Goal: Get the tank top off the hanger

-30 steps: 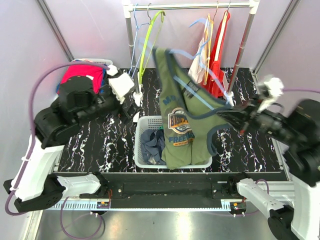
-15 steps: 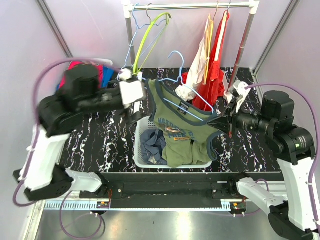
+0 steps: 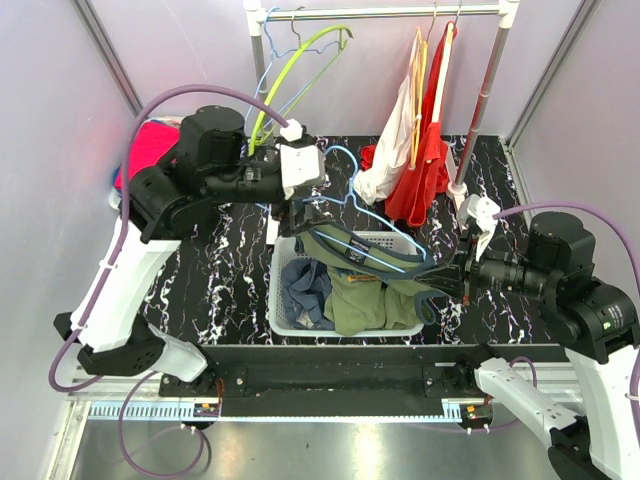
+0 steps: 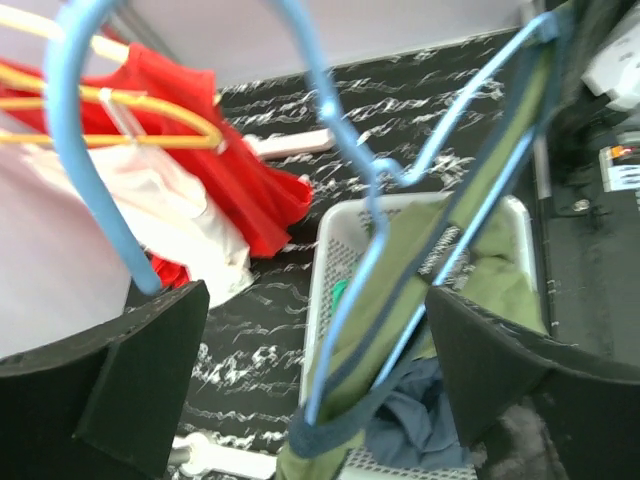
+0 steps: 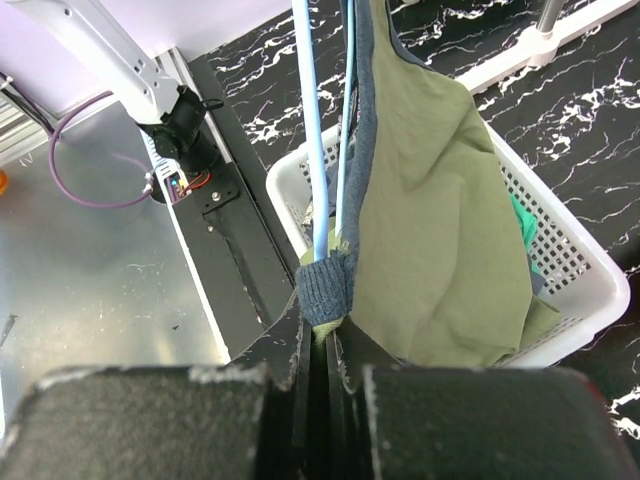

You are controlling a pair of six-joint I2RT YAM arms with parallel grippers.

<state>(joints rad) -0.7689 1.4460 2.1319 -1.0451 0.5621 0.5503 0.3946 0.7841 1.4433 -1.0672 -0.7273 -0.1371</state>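
Note:
The olive tank top [image 3: 362, 300] with navy trim hangs on a light blue hanger [image 3: 392, 258], sagging into the white basket [image 3: 274, 300]. My right gripper [image 3: 447, 286] is shut on the tank top's shoulder at the hanger's right end; in the right wrist view [image 5: 326, 335] the jaws pinch green fabric just under the navy trim [image 5: 322, 290]. My left gripper [image 3: 303, 214] is open at the hanger's left end. In the left wrist view [image 4: 315, 385] its fingers [image 4: 110, 385] stand wide apart on either side of the strap [image 4: 400, 300] and hanger [image 4: 350, 300], touching neither.
A clothes rail [image 3: 380, 12] at the back carries a green hanger [image 3: 290, 70] and red and white garments [image 3: 425, 130]. A blue-grey garment [image 3: 305, 290] lies in the basket. A red cloth [image 3: 145, 150] lies at the back left.
The hanger and tank top came down from mid-air onto the basket. My left arm swung right to the hanger's left end. My right gripper lowered, still holding the tank top.

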